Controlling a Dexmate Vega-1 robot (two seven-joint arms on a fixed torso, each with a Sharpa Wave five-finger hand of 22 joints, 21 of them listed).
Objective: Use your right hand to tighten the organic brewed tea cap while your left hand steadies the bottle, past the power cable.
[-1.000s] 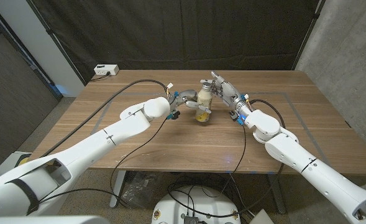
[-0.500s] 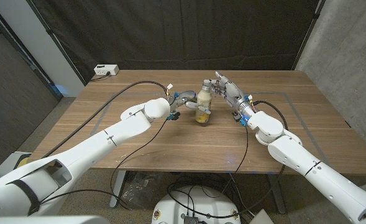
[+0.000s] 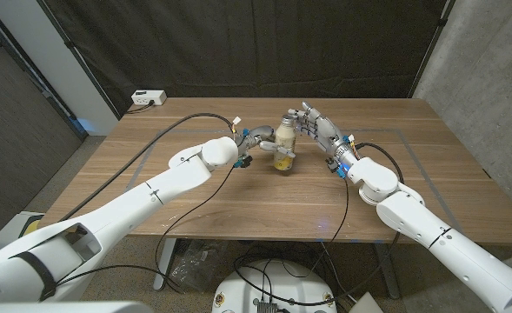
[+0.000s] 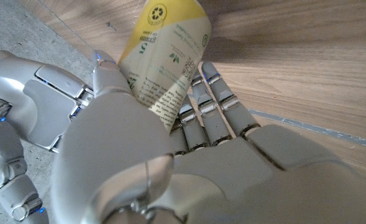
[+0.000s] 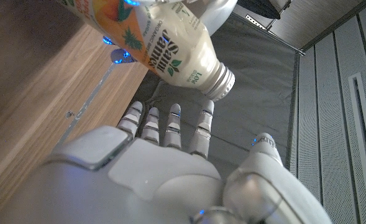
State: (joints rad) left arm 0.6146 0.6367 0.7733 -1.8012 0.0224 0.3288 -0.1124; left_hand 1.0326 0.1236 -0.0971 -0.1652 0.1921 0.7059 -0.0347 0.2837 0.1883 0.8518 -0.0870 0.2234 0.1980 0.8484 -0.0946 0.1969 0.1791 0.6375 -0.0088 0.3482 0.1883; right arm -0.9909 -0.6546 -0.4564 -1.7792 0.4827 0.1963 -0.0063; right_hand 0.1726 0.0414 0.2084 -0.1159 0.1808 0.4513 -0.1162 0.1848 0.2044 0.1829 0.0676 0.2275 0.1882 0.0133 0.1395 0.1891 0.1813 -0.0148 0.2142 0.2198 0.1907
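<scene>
- Bottle (image 3: 283, 148) of organic brewed tea is held up above the middle of the wooden table (image 3: 238, 200), toward its far side, tilted a little in our grasp.
- Our left hand (image 3: 254, 142) grips the bottle around its labelled body; the left wrist view shows the fingers (image 4: 217, 102) wrapped against the yellow-and-cream label, with the thumb on the other side.
- Our right hand (image 3: 318, 126) hovers just beside the bottle's top with its fingers spread and nothing held; the right wrist view shows the metal cap (image 5: 220, 81) just beyond the fingertips (image 5: 172, 114), apart from them.
- We judge the step in hand to be the right hand's approach to the cap: the steadying grip is set, the tightening grip is not yet made.
- Next, we need to bring the right hand's fingers over the cap, close them around its ribbed rim, then twist while the left hand keeps the bottle from turning.
- A white power strip (image 3: 148, 98) sits at the table's far left corner, well apart from the bottle.
</scene>
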